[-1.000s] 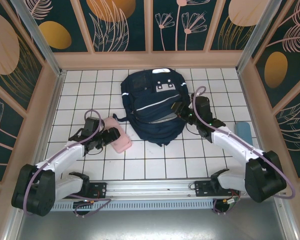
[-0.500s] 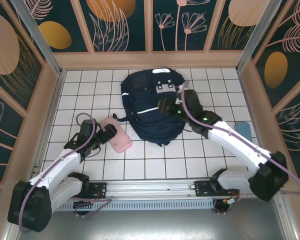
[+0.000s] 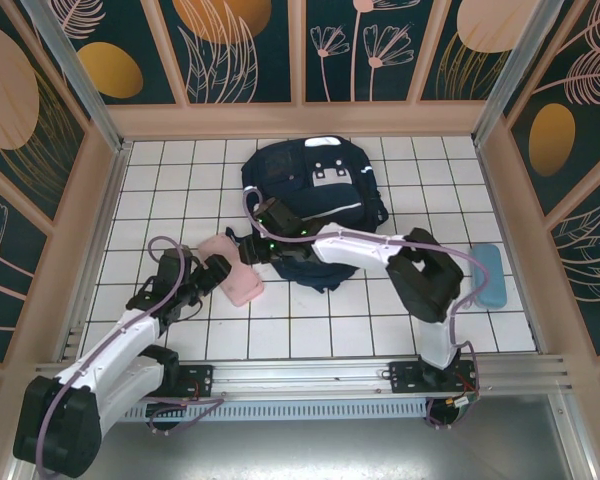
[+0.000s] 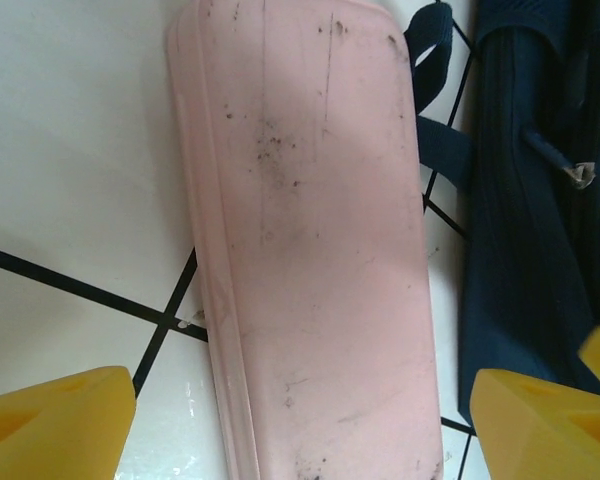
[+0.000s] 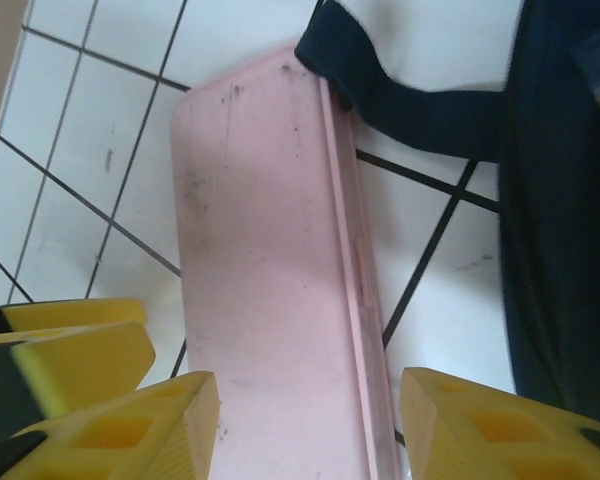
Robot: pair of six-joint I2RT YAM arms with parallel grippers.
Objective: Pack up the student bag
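**Fingers of both arms poised over one pink case beside the bag**

Left fingers (image 4: 50, 425) stand wide open astride the pink case (image 3: 235, 278), one outside each long edge, and grip nothing. Right fingers (image 5: 500, 430), reaching across the bag (image 3: 315, 195), stand partly open over the case's other end, roughly its width apart. Whether they brush its edges is hard to tell from the wrist view, but no firm hold shows.

The bag lies flat at the middle of the tabletop (image 3: 160, 180), toward the far wall. The case sits just beside its left flank, and a dark strap (image 5: 400, 95) touches the case's far corner.

The step in hand looks to be lifting the case for packing. Done well, one arm alone should take it. Its fingers should go down to the tile on both long edges, near the middle so the case stays level, then shut squarely. The strap wants avoiding, lest it be pinched with the case. The other arm would likely serve better holding the bag's mouth open.
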